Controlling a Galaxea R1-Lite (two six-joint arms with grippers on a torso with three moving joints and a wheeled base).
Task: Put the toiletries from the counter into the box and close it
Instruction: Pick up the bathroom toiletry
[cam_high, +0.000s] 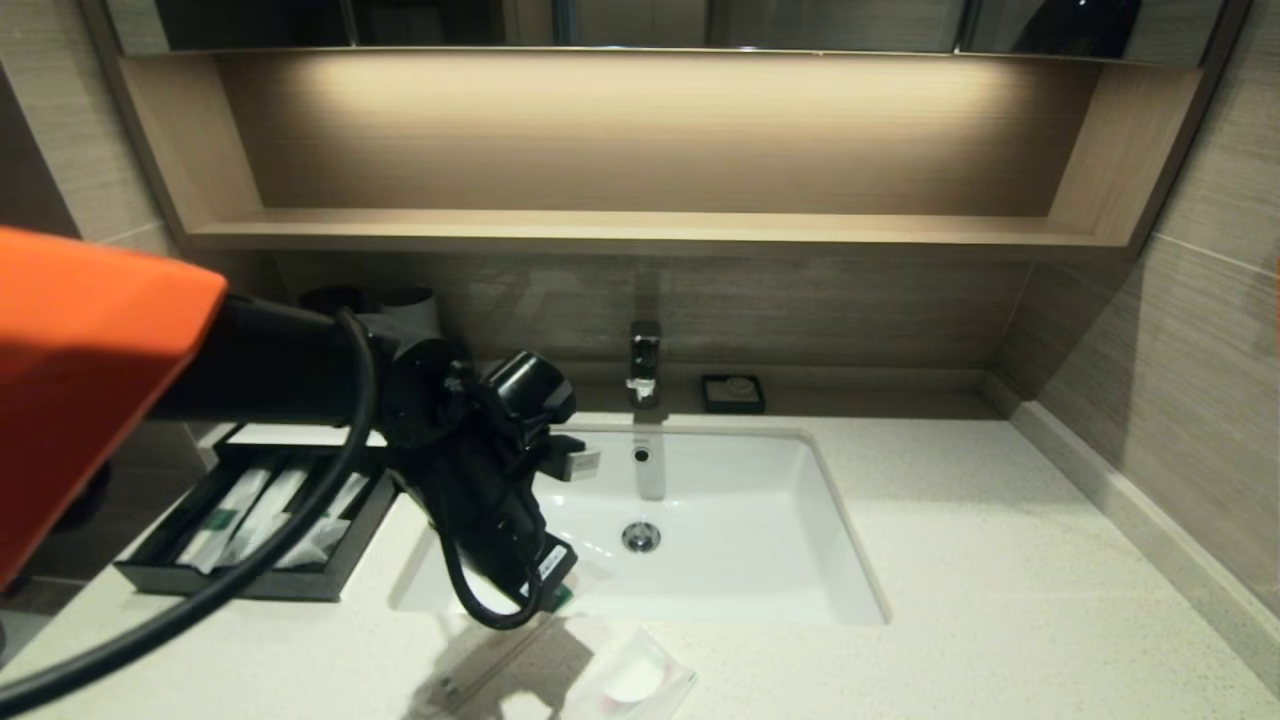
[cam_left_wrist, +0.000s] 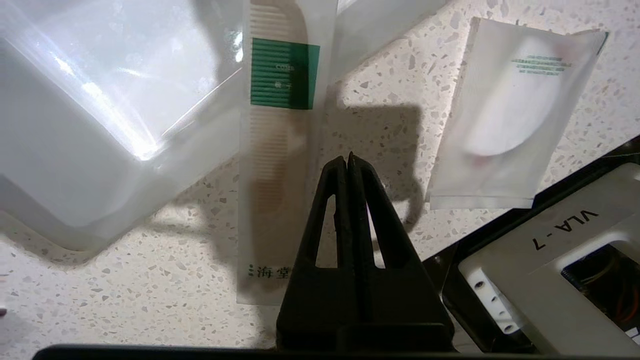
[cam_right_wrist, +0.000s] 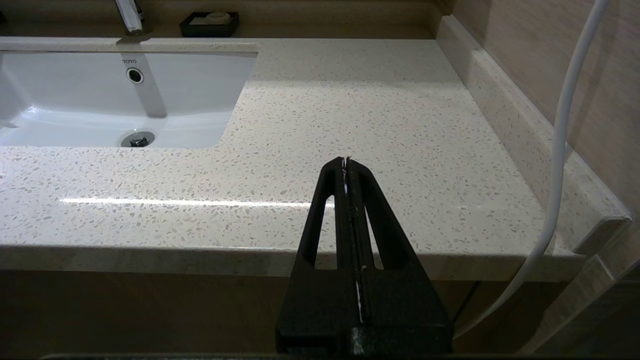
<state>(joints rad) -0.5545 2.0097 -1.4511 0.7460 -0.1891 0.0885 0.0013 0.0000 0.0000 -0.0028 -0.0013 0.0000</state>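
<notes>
Left wrist view, closed empty left hand (cam_left_wrist: 350, 160) over comb packet (cam_left_wrist: 280, 150), sachet (cam_left_wrist: 510, 115) beside, sink (cam_left_wrist: 100, 125) near

The left arm reaches in from the left side of the head view, its orange upper shell giving way to a black forearm and wrist with a black cable looping beneath it. The wrist bends downward, so the left tool (cam_left_wrist: 348, 159) points down, fingers pressed together with nothing between them. The right tool (cam_right_wrist: 346, 161) is parked low and level, fingers likewise pressed flat together and empty.
</notes>
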